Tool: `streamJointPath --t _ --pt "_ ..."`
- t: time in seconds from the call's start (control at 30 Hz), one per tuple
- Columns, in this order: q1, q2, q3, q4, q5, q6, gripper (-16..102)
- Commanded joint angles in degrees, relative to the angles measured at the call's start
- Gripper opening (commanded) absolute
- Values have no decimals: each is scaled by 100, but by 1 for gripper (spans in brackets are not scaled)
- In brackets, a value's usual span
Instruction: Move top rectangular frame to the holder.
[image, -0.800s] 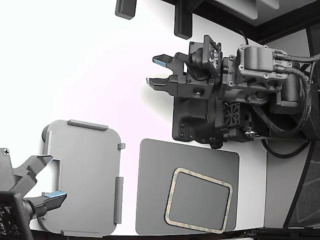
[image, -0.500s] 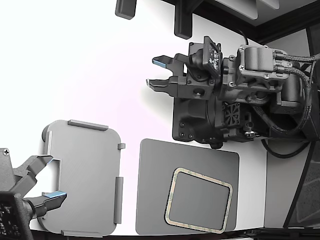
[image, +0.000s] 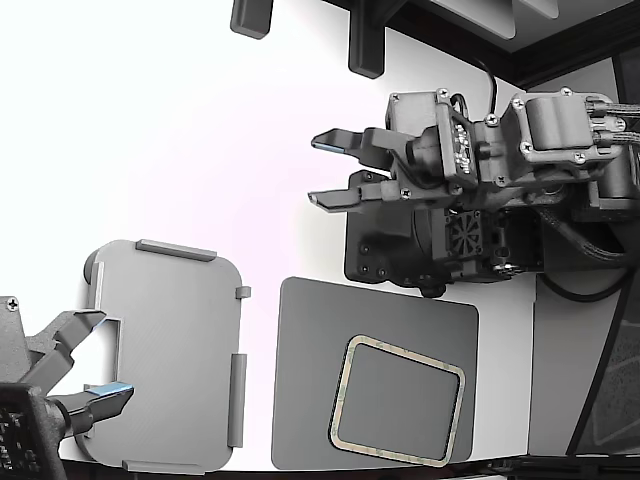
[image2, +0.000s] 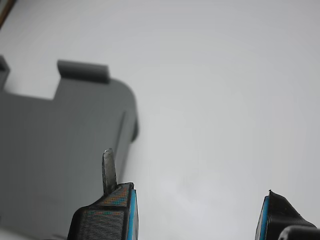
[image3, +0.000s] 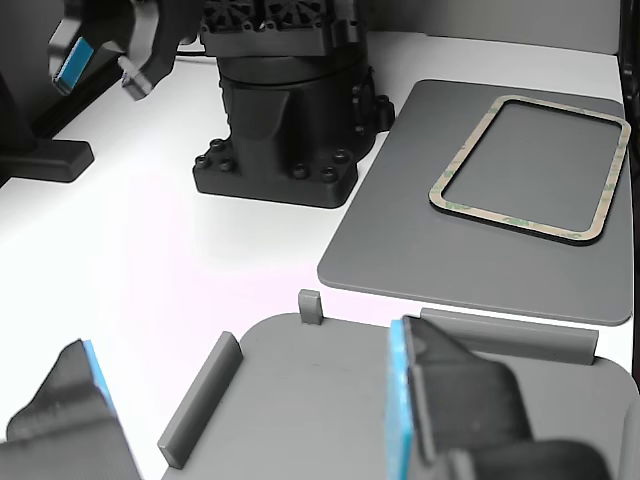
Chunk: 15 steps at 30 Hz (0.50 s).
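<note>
We are looking at the gripper (image: 318, 170) hanging over bare white table (image: 200, 150), its two blue-tipped fingers spread wide with nothing between them. The wrist view is showing the same: an open gap above plain table, with a corner of the holder off to one side.

The frame (image: 341, 393) is lying flat on the dark grey mat (image: 310, 380), at the bottom of the exterior view and toward its right. It is sitting well apart from the gripper, below it in that view and on the far side of the black arm base (image: 390, 250). The fingers are pointing toward the exterior view's left, away from the frame, so we are judging that the coming move calls for swinging round and down toward the mat. The frame's long sides are running roughly across the exterior view, tilting slightly downward to its right.

The holder (image: 165, 350) is resting at the exterior view's lower left, just beside the mat and carrying no frame. A second gripper (image: 105, 355) is hovering over it, fingers also apart. That one is nearer the holder, while ours is nearer the frame.

We are finding no brand, label or readable writing in any view.
</note>
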Motion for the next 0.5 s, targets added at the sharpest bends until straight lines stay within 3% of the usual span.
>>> streamJointPath --t 0.0,0.17,0.37,0.47 --pt "220 -202 -668 308 -202 -316 100" --pt "1169 -501 -905 501 -501 -1107 100" --pt "2936 -1002 -1160 677 413 -923 100" --pt "3709 -1687 -1573 1143 712 -896 100"
